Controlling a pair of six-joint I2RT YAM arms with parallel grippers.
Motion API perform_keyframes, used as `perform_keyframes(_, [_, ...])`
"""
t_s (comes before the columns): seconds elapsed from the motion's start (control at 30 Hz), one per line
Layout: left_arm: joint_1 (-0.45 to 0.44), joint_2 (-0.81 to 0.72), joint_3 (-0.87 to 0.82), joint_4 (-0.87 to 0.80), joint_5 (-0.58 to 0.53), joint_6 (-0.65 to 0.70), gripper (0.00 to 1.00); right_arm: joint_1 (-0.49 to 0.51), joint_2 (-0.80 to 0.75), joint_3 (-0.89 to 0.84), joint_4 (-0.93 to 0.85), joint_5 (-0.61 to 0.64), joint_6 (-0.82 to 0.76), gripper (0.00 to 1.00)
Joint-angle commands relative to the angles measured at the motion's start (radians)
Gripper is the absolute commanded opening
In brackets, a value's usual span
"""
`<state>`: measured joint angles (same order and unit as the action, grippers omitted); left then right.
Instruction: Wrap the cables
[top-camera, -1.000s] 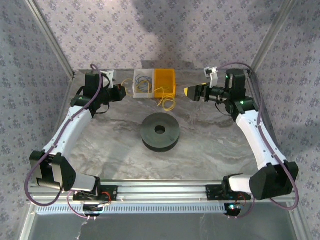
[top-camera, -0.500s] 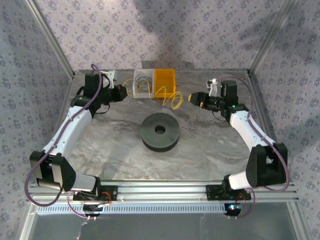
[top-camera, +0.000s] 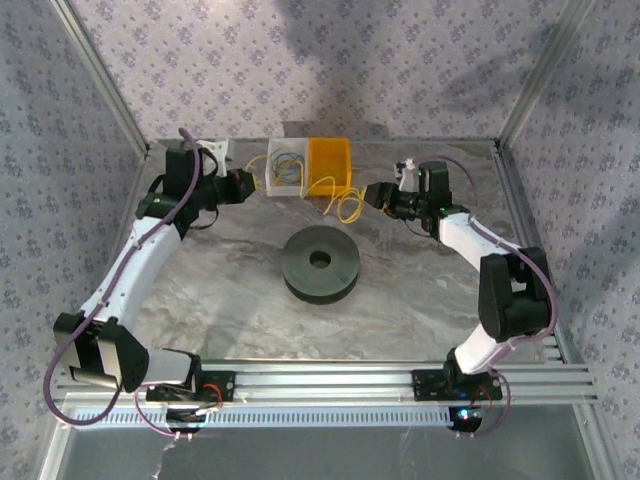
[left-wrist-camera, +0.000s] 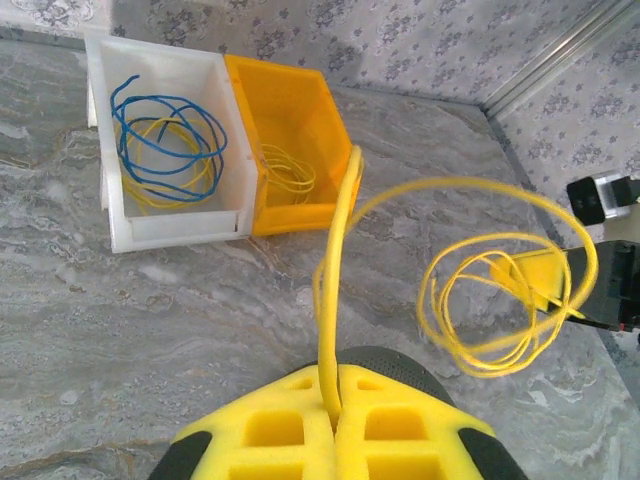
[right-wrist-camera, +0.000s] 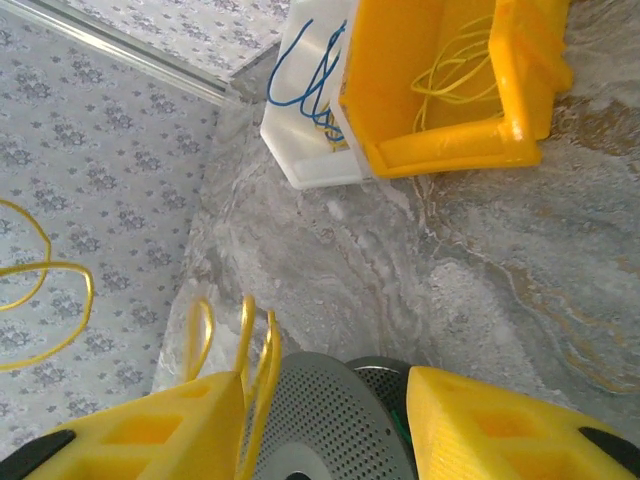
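Left wrist view: nearest, the left gripper (left-wrist-camera: 335, 390) has its yellow foam pads clamped shut on the thin, kinked yellow wire (left-wrist-camera: 345, 230). The wire rises and arcs right into loose loops at the right gripper (right-wrist-camera: 330, 385), whose jaws stand apart with strands against one pad. Beyond sit the orange plastic bin (left-wrist-camera: 300, 215) and the white plastic bin (left-wrist-camera: 170, 228). Closing on several strands at once could tangle or kink the loops.

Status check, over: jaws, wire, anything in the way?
Left gripper jaws shut on yellow wire. Right gripper jaws apart, wire loops between them, to one side. Spool sits apart, untouched; bins behind the wire.
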<state>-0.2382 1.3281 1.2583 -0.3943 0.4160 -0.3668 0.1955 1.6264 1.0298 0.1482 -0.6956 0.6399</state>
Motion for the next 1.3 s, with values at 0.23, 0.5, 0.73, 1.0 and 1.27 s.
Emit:
perform_keyframes(0.23, [-0.009,-0.033,0.019,0.008,0.032,0.008,0.00,0.024,0.024,0.039,0.106,-0.033,0.069,0.44])
perform_keyframes(0.5, [-0.009,-0.044,0.012,0.011,0.028,0.009,0.00,0.044,0.050,0.043,0.171,-0.060,0.128,0.38])
perform_keyframes(0.73, [-0.009,-0.048,0.008,0.014,0.024,0.009,0.00,0.067,0.073,0.041,0.226,-0.068,0.182,0.31])
perform_keyframes(1.0, [-0.009,-0.046,0.004,0.023,0.024,0.006,0.00,0.088,0.099,0.047,0.294,-0.067,0.247,0.18])
perform_keyframes(1.27, [-0.009,-0.035,-0.002,0.031,0.022,0.006,0.00,0.083,0.090,0.056,0.272,-0.067,0.236,0.00])
